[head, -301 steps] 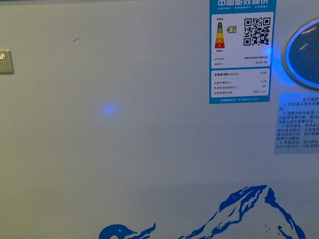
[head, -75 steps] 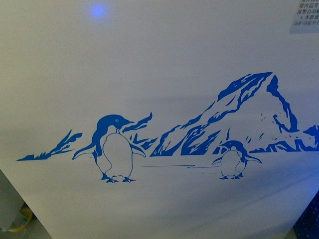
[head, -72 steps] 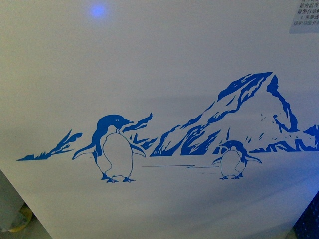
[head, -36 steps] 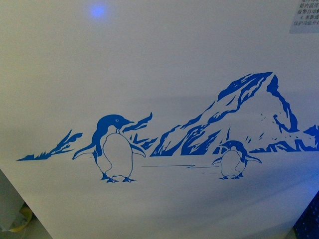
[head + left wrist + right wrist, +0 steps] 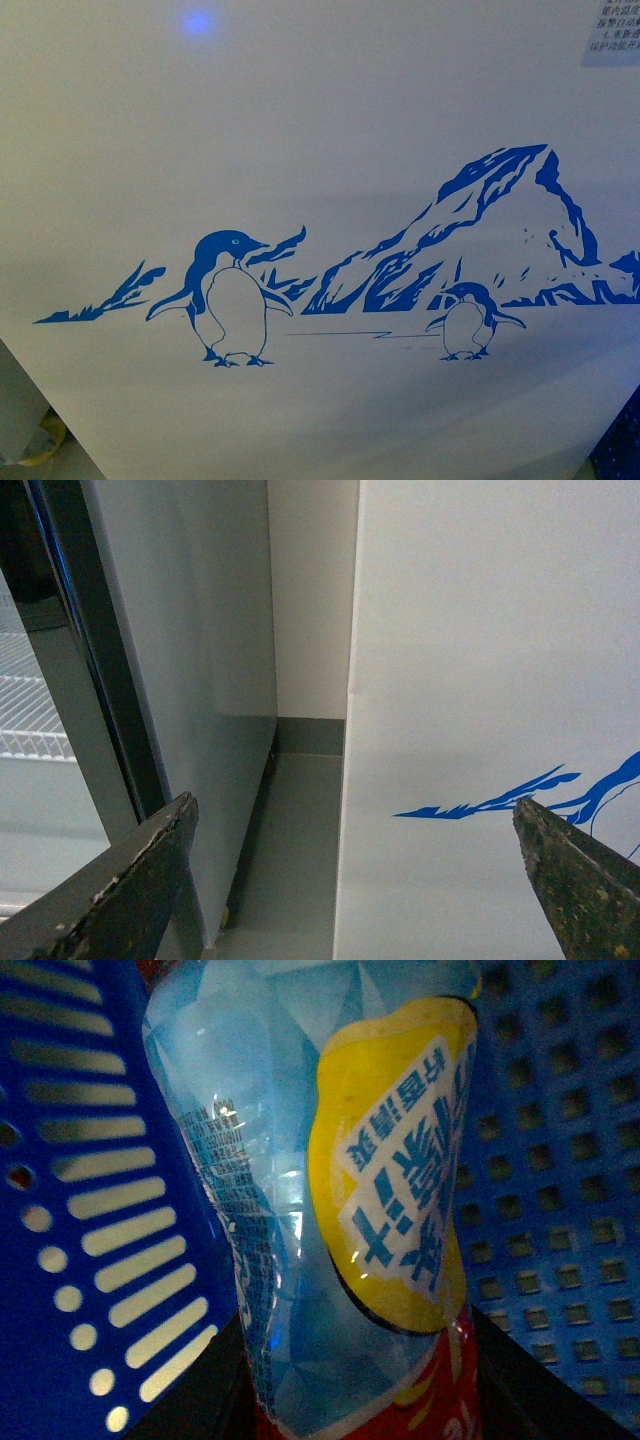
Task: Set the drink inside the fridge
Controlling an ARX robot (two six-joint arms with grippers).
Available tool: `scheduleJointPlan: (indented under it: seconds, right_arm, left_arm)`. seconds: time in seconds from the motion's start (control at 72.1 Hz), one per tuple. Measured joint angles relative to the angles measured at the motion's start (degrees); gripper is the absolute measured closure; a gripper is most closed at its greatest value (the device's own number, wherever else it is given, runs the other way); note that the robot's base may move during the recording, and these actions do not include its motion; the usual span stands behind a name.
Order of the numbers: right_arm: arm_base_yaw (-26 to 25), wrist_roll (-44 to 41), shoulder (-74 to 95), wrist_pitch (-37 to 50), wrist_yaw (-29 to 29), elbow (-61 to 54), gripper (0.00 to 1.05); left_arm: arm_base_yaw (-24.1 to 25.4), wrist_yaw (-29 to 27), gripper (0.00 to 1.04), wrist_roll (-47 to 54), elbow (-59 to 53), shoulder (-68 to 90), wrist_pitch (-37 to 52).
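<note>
The fridge (image 5: 330,120) fills the front view: its white front with blue penguins and mountains, very close. Neither arm shows there. In the left wrist view the fridge's white wall (image 5: 480,660) with a strip of the blue artwork stands right ahead; my left gripper (image 5: 355,802) is open and empty, its dark fingers (image 5: 150,865) wide apart. In the right wrist view my right gripper (image 5: 360,1385) is shut on the drink (image 5: 260,1180), a clear bottle with a light blue label, a yellow patch and a red patch. The fridge's lid is out of view.
A tall grey glass-door cabinet (image 5: 190,630) with wire shelves stands beside the fridge, with a narrow floor gap (image 5: 300,830) between them. Blue perforated plastic basket walls (image 5: 70,1130) surround the drink closely. A printed sticker (image 5: 610,35) is at the fridge front's upper right.
Since four seconds ago the front view has dropped down the fridge front, from the energy label to the penguin artwork. In the last second nothing has visibly moved.
</note>
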Motion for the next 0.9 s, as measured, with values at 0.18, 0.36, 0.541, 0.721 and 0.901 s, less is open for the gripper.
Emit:
scheduleJointPlan:
  seconds: [0.18, 0.36, 0.541, 0.721, 0.901]
  right_arm:
    - [-1.8, -2.6, -10.1, 0.1, 0.0, -4.8, 0.63]
    - [-3.4, -5.0, -24.3, 0.2, -0.8, -12.9, 0.63]
    - [-4.5, -7.0, -43.5, -2.1, -2.2, -20.1, 0.63]
    - [-6.1, -7.8, -67.6, -9.0, -4.5, -24.2, 0.63]
    - [-6.6, -6.2, -86.4, -16.0, -7.9, -24.7, 0.63]
  left_arm:
    - [0.0, 0.0, 0.08, 0.0, 0.0, 0.0, 0.0]
    - [0.0, 0.0, 0.08, 0.0, 0.0, 0.0, 0.0]
    - [0.0, 0.0, 0.08, 0.0, 0.0, 0.0, 0.0]
    - [0.0, 0.0, 0.08, 0.0, 0.0, 0.0, 0.0]
    - [0.0, 0.0, 0.08, 0.0, 0.0, 0.0, 0.0]
